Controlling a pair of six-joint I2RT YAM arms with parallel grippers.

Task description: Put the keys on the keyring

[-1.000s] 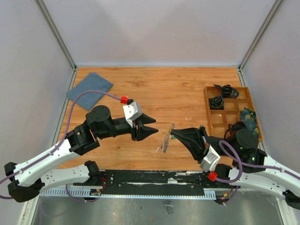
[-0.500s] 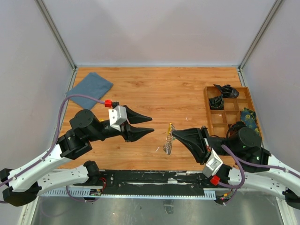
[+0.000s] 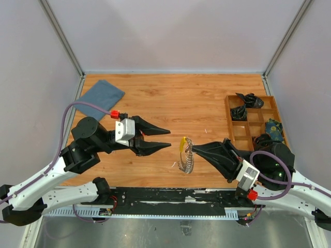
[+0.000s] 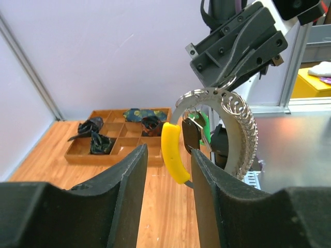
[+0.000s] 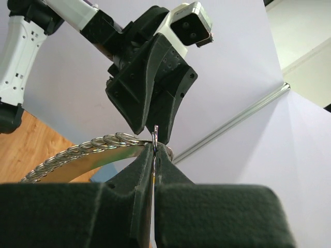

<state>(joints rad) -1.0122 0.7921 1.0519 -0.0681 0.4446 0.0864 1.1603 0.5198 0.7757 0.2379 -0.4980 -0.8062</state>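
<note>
Holding the keyring (image 3: pixel 186 155) steady falls to the right tool (image 3: pixel 193 148), whose jaws are pinched tight on the thin wire at the ring's top. The ring hangs above the bench (image 3: pixel 207 103) between the two arms, its silver fringe and yellow tag (image 4: pixel 173 155) facing the left tool (image 3: pixel 168 139). That left tool stands part-open and empty, level with the ring and near it. I judge it needs a key in its grip first, then a slow, straight approach to the wire, clear of the tag, while the right grip stays firm and untwisted.
</note>
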